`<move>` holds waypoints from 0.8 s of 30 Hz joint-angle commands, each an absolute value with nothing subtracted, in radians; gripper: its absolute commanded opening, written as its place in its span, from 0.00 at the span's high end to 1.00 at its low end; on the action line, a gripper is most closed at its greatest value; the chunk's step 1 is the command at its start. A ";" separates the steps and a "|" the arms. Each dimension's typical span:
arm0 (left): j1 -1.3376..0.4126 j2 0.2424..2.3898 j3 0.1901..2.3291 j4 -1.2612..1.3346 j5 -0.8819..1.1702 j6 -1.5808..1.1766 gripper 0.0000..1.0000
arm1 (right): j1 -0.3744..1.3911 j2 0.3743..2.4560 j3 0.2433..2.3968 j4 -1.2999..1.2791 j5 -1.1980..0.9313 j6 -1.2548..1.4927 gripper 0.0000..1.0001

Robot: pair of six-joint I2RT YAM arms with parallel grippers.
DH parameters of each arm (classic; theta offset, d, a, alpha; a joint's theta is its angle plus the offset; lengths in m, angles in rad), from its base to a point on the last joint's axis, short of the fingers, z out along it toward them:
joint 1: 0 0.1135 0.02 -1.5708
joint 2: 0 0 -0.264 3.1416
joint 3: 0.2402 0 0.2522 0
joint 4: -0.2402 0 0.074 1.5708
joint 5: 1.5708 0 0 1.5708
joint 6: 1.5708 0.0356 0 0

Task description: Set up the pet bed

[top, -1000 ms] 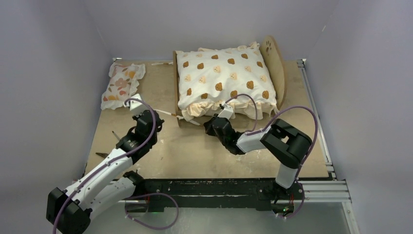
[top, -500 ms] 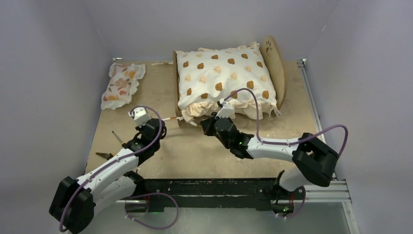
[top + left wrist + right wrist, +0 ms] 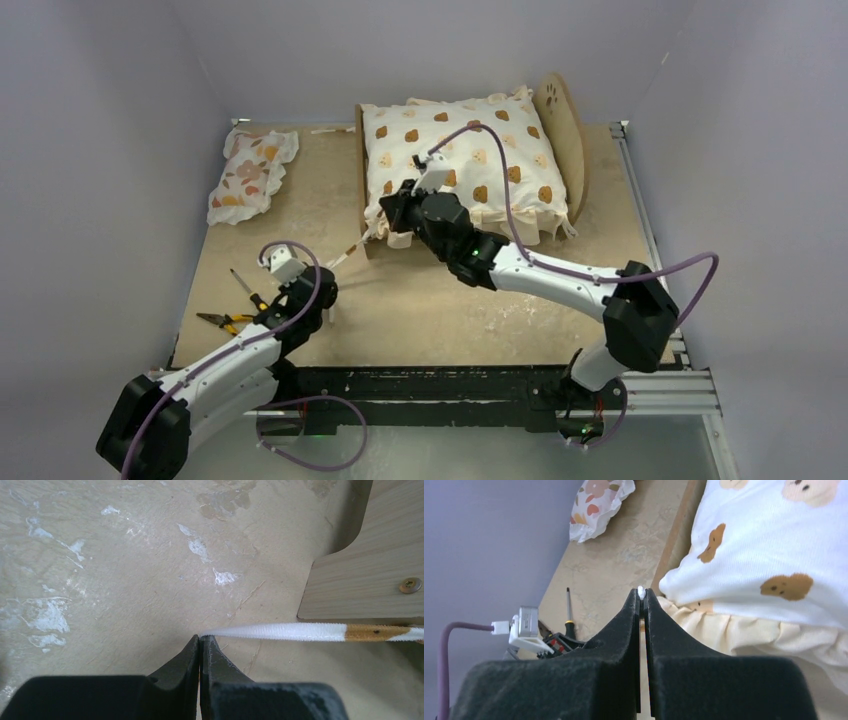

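Pinching a white-and-tan tie (image 3: 280, 631) off the near-left corner of the cushion (image 3: 460, 150), my left gripper (image 3: 200, 640) is closed tight; my right gripper (image 3: 640, 595) nips a white strand (image 3: 640, 589) there. The pet bed (image 3: 556, 100) lies under the cushion.

No legible text or markings anywhere

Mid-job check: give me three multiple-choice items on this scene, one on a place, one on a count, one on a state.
1. The large cream bear-print cushion lies: A on the light-wood pet bed; B beside the bed; C in a gripper.
2. Hand tools near the beige table's left edge: A none; B one; C two.
3. The left gripper is: A wide open; B shut; C out of view.
Key: A, it sits between the bed's end boards; C, a slim screwdriver and yellow-handled pliers; B, its jaws meet.
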State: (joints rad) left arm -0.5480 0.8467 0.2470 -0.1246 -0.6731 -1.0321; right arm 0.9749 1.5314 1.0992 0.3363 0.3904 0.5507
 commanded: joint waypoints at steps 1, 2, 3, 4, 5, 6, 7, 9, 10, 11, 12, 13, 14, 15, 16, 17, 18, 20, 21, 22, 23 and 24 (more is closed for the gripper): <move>-0.541 0.835 0.200 -0.139 -0.682 -1.094 1.00 | 0.920 1.581 1.264 0.330 0.384 0.473 1.00; -0.541 0.835 0.191 -0.132 -0.676 -1.101 1.00 | 0.903 1.594 1.286 0.324 0.381 0.472 1.00; -0.541 0.835 0.189 -0.127 -0.669 -1.102 1.00 | 0.886 1.603 1.302 0.321 0.380 0.474 1.00; -0.541 0.836 0.186 -0.121 -0.661 -1.103 1.00 | 0.867 1.614 1.315 0.322 0.379 0.474 1.00; -0.541 0.840 0.181 -0.109 -0.649 -1.104 1.00 | 0.847 1.625 1.328 0.322 0.380 0.473 1.00; -0.541 0.847 0.173 -0.093 -0.633 -1.106 1.00 | 0.829 1.637 1.343 0.322 0.377 0.470 1.00; -0.542 0.861 0.165 -0.072 -0.615 -1.108 1.00 | 0.807 1.651 1.359 0.319 0.367 0.470 1.00; -0.544 0.899 0.149 -0.021 -0.565 -1.108 1.00 | 0.767 1.676 1.402 0.309 0.341 0.466 1.00; -0.549 0.922 0.145 0.018 -0.547 -1.108 1.00 | 0.753 1.688 1.418 0.309 0.328 0.461 1.00; -0.558 0.945 0.144 0.046 -0.536 -1.110 1.00 | 0.743 1.699 1.432 0.313 0.314 0.452 1.00; -0.573 0.967 0.145 0.062 -0.535 -1.111 1.00 | 0.734 1.710 1.448 0.314 0.300 0.443 1.00; -0.597 0.984 0.152 0.068 -0.545 -1.115 1.00 | 0.728 1.720 1.465 0.314 0.284 0.431 1.00; -0.628 0.996 0.163 0.062 -0.567 -1.124 1.00 | 0.724 1.730 1.481 0.318 0.253 0.418 1.00; -0.662 1.001 0.175 0.037 -0.608 -1.142 1.00 | 0.723 1.740 1.497 0.319 0.228 0.405 1.00; -0.697 0.998 0.185 0.009 -0.653 -1.167 1.00 | 0.722 1.750 1.510 0.320 0.202 0.397 1.00; -0.722 0.987 0.192 -0.062 -0.688 -1.196 1.00 | 0.722 1.759 1.518 0.324 0.173 0.393 1.00; -0.730 0.969 0.193 -0.088 -0.716 -1.223 1.00 | 0.722 1.766 1.523 0.334 0.153 0.390 1.00; -0.734 0.897 0.191 -0.163 -0.750 -1.262 1.00 | 0.722 1.780 1.527 0.341 0.136 0.383 1.00; -0.738 0.851 0.201 -0.216 -0.777 -1.275 1.00 | 0.721 1.787 1.528 0.340 0.143 0.380 1.00; -0.741 0.795 0.215 -0.264 -0.804 -1.274 1.00 | 0.720 1.792 1.527 0.339 0.151 0.372 1.00; -0.745 0.745 0.229 -0.314 -0.834 -1.273 1.00 | 0.718 1.796 1.526 0.342 0.157 0.370 1.00; -0.747 0.676 0.238 -0.366 -0.860 -1.282 1.00 | 0.713 1.800 1.521 0.345 0.163 0.367 1.00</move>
